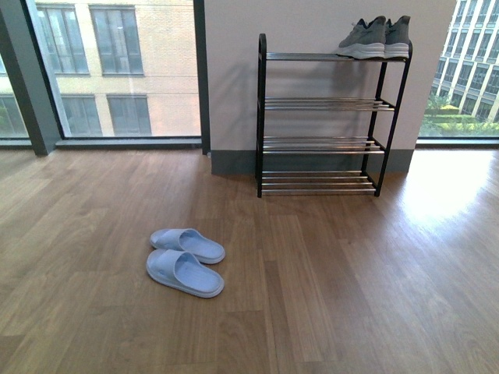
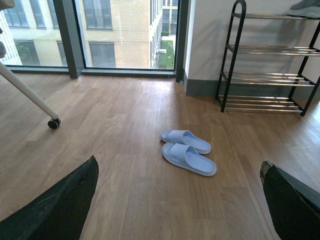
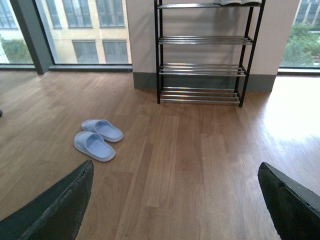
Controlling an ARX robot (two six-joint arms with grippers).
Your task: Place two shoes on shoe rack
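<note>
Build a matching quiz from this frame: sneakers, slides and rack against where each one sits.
Things:
1. grey sneakers
2. pale blue slides
3. shoe rack

Places:
A. on the wood floor, out in front of the rack and to its left
B. standing against the white wall
C. on the top shelf, at its right end

Pairs: 1-C, 2-A, 3-B

bright, even daylight comes in through the tall windows (image 1: 117, 70) on either side of the wall (image 1: 234, 78). the wood floor (image 1: 335, 312) has a washed-out glare patch by the right-hand window and a paler sheen below the left one. the shoe rack (image 1: 320, 103) throws a soft shadow leftward onto the wall. the pale blue slides (image 1: 185, 263) cast only thin shadows. the far room is sharp. the dark left-hand fingers (image 2: 60, 210) and right-hand fingers (image 3: 50, 210), close to the wrist lenses, are blurred.
</note>
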